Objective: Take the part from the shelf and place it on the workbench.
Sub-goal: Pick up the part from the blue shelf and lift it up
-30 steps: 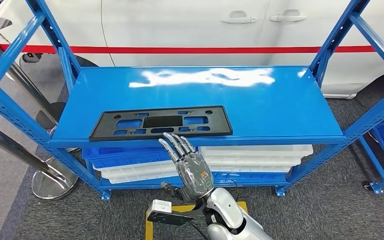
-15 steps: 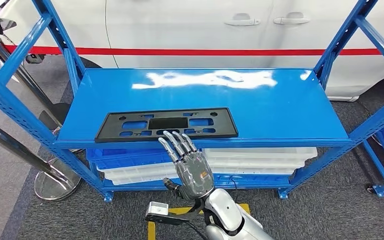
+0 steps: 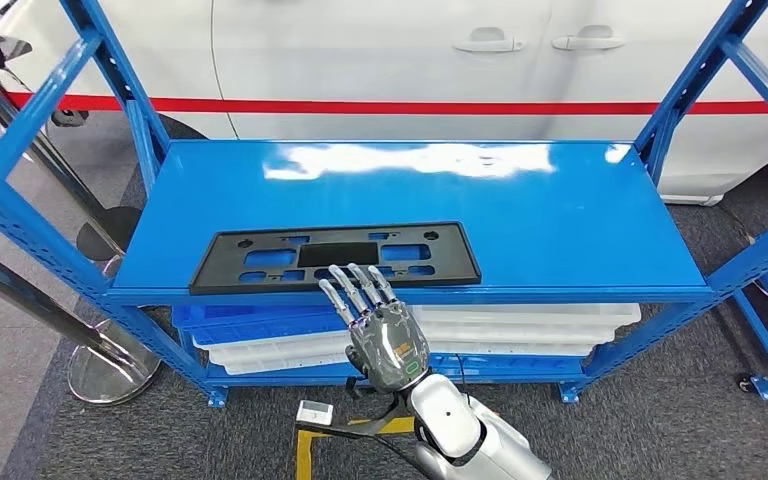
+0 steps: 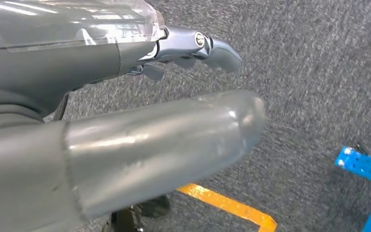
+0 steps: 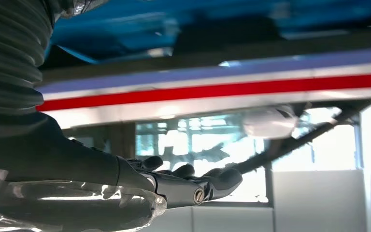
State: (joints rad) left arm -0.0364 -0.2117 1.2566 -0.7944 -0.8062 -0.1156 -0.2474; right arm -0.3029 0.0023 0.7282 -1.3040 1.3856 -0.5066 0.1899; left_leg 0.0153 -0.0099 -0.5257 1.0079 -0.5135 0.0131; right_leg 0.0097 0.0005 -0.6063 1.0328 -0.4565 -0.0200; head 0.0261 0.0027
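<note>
The part point(image 3: 335, 255) is a flat black rectangular plate with several cut-outs, lying along the front edge of the blue shelf top point(image 3: 540, 210). My right hand point(image 3: 380, 325) is raised in front of the shelf with its fingers stretched out and apart and nothing in it. Its fingertips point(image 3: 355, 278) reach the front edge of the shelf, overlapping the part's near rim. In the right wrist view the same hand point(image 5: 174, 186) lies flat with straight fingers. My left hand point(image 4: 140, 125) hangs over the grey carpet, fingers apart and holding nothing.
White trays point(image 3: 530, 325) and a blue bin point(image 3: 245, 315) sit on the lower shelf. Blue uprights point(image 3: 20, 225) frame both sides. A white car point(image 3: 380, 50) with a red stripe stands behind. A chrome post base point(image 3: 110, 365) is at the left, yellow floor tape point(image 3: 305, 450) below.
My right hand has moved down a little, its fingertips still at the shelf's front edge, overlapping the part's near rim. The view has shifted slightly; the part has not moved on the shelf.
</note>
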